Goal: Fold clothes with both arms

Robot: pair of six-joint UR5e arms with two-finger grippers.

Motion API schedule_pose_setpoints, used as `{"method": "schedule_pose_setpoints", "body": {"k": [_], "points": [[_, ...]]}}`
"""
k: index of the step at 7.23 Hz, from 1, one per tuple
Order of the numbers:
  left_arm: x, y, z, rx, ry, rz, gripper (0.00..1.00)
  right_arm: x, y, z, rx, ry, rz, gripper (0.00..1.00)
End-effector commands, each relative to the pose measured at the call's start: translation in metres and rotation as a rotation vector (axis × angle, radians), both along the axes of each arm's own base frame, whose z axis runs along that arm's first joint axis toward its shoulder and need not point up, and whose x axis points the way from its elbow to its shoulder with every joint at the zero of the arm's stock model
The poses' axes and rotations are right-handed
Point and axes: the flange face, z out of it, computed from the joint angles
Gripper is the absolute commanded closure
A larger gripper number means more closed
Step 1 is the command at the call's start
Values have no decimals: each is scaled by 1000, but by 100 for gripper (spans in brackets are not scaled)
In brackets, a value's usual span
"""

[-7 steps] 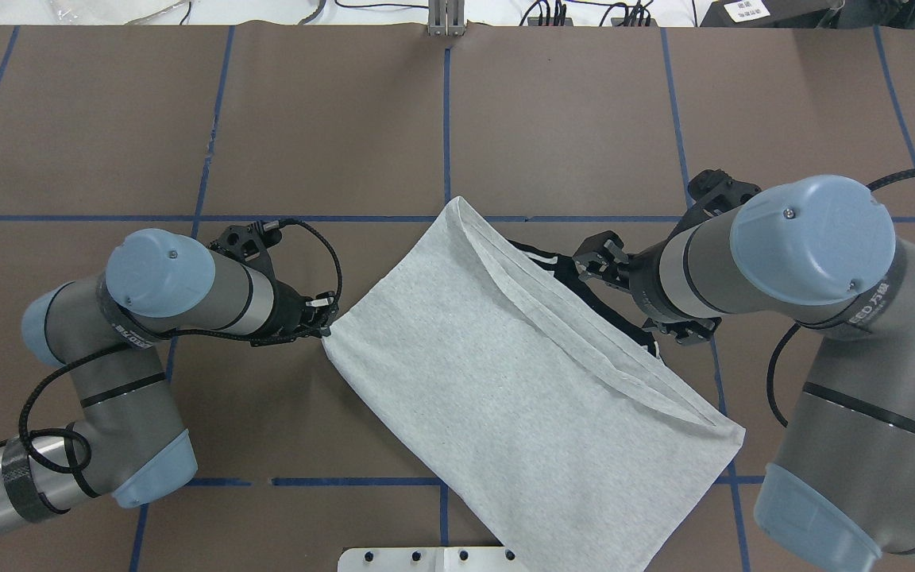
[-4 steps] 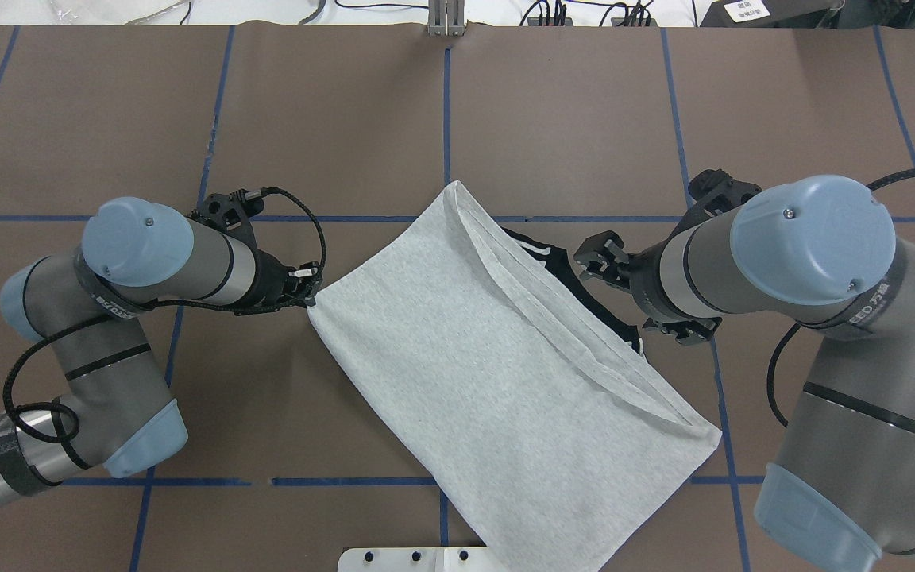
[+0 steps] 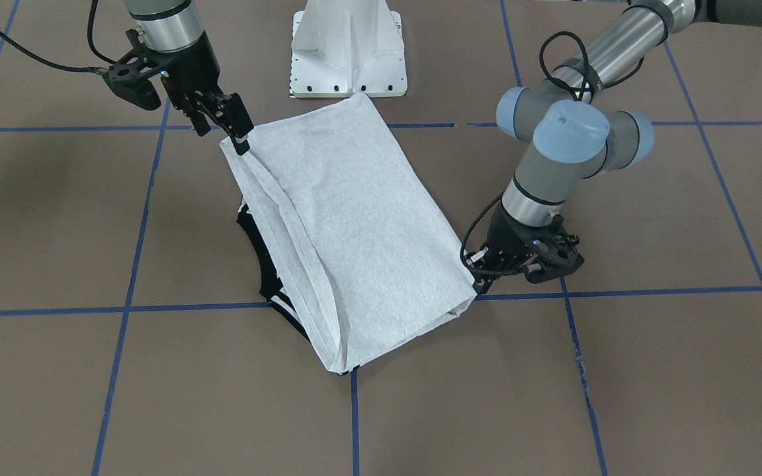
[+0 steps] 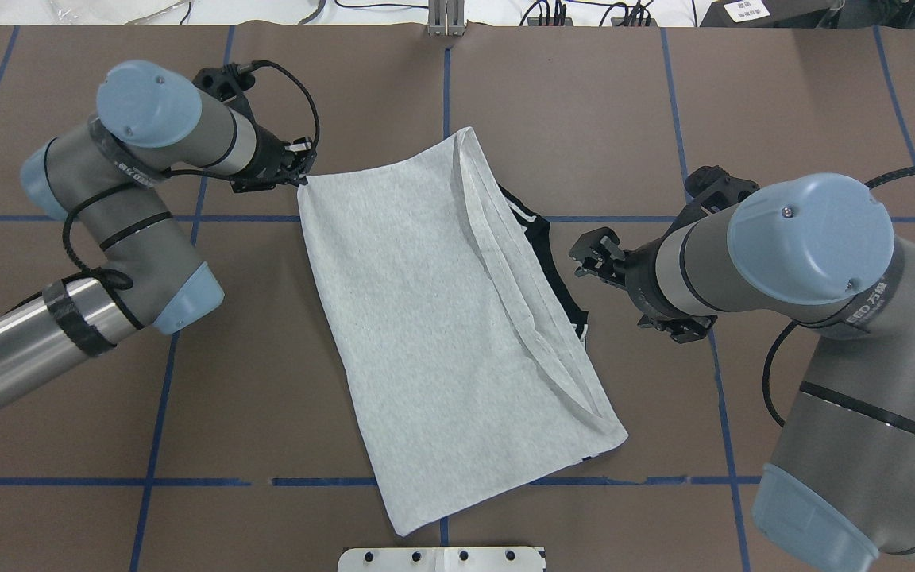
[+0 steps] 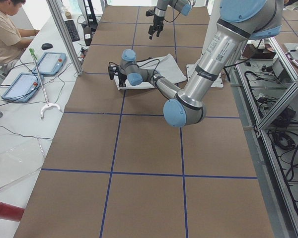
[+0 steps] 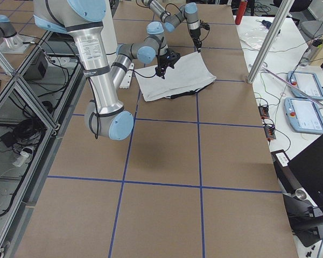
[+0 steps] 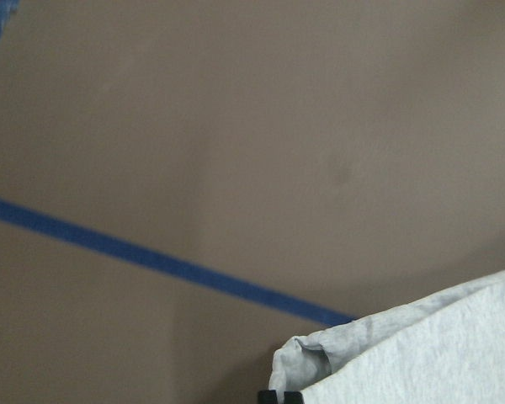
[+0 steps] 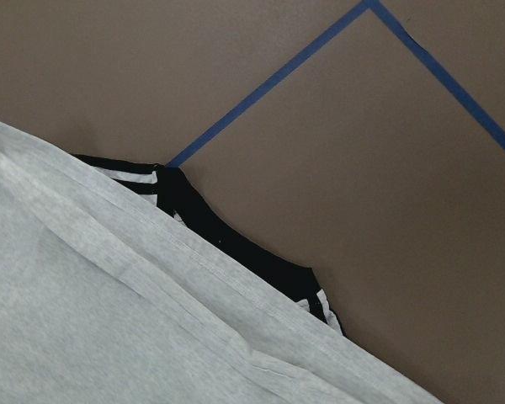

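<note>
Light heather-grey cotton T-shirt is folded into a long rectangle with its plain side up. It lies on the brown paper-covered worktop, which is gridded with blue tape lines.

- **Position:** In the overhead view the T-shirt runs slantwise from far-left to near-right, about mid-worktop, between the two arms. Chest print not in sight.
- **Right long side:** Doubled hem edges run along it. Narrow black trim with white stripes pokes out from under that edge and lies flat on the worktop. The right wrist view shows the same trim.

Silver-tubed left arm with grey joints and light-blue caps reaches in from the left.

- **Grip:** Black two-finger left pincer is clenched on the T-shirt's far-left corner.
- **Left wrist view:** A puckered bit of grey fabric shows at the bottom edge, with bare worktop and two tape lines beyond.
- **Front-facing view:** This pincer is raised, holding the corner off the worktop.

Matching right arm comes in from the right.

- **State:** Black right pincer has its fingers spread, released, holding nothing.
- **Overhead view:** It is beside the black trim and apart from the cloth.
- **Front-facing view:** It lines up with the near-right corner, and contact cannot be judged there.
- **Right wrist view:** It looks down on the hem edge and trim, with no fingers in frame.

White metal pedestal base stands at the robot's edge of the worktop, just beside the T-shirt's near end.
</note>
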Motion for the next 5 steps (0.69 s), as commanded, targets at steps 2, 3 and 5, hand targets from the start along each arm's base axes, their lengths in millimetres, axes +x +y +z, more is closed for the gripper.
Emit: {"method": "schedule_pose_setpoints", "body": {"k": [2, 3, 5], "points": [[43, -87, -17, 73, 8, -98, 100, -3, -2, -22, 30, -36, -1, 0], [43, -90, -15, 80, 4, -107, 100, -8, -5, -17, 22, -24, -1, 0], [37, -88, -22, 119, 9, -90, 35, -34, -12, -12, 15, 7, -5, 0]]}}
